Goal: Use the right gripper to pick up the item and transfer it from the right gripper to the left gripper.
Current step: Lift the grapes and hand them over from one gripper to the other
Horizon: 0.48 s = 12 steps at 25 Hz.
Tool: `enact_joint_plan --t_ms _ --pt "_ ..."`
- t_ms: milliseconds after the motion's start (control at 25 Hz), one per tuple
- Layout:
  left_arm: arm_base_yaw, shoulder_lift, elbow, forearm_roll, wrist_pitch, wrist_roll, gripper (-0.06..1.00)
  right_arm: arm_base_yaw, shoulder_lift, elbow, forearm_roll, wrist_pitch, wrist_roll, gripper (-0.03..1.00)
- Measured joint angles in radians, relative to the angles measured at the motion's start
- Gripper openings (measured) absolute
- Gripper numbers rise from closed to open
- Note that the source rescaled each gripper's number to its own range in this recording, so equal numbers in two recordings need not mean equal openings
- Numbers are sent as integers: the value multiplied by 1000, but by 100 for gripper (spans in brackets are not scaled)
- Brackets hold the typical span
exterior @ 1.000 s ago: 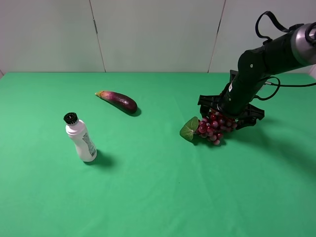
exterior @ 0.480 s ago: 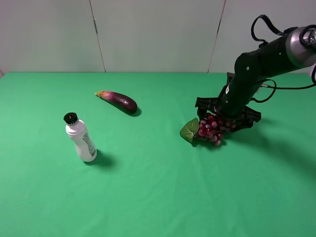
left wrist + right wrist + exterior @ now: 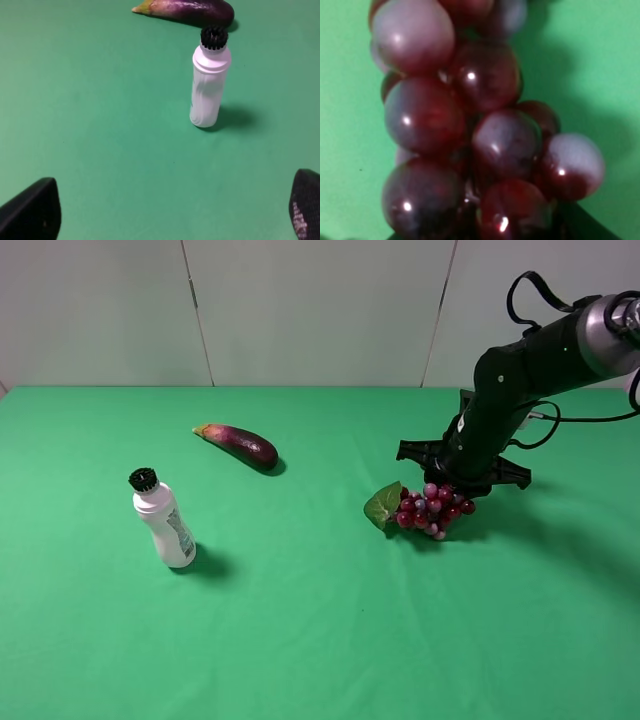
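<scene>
The likeliest failure from here is the grapes (image 3: pixel 430 508) slipping out on the lift. The right tool (image 3: pixel 452 488) appears clenched on only the top berries, at about 1 o'clock on the bunch. These round, glossy berries could roll between the fingers, or the free lower half could sag and tear loose. The handover carries a second risk: a bunch hanging and swinging gives the left tool (image 3: pixel 167 210) little firm to close on (the leaf (image 3: pixel 383 504) would be a poor hold). That tool is released, with its fingertips wide apart, and it hovers near the bottle (image 3: pixel 210 82), out of the high view. The grapes sit at roughly 2 o'clock from the middle of the green surface (image 3: pixel 320 640) and seem to rest on it, not yet raised. They are well apart from the bottle at 9 o'clock and the eggplant (image 3: pixel 240 443) at 11 o'clock. The bunch is a lumpy, tight cluster of dark red and purple berries with bright highlights on the skins. Its single green leaf juts out at its 9 o'clock.
</scene>
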Motion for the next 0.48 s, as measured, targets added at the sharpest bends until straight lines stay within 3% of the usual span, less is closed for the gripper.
enact_joint_plan --t_ms 280,480 --pt "0 0 0 0 0 0 96 0 -1 0 0 5 -7 12" --pt "0 0 0 0 0 0 96 0 -71 4 -3 31 -106 12"
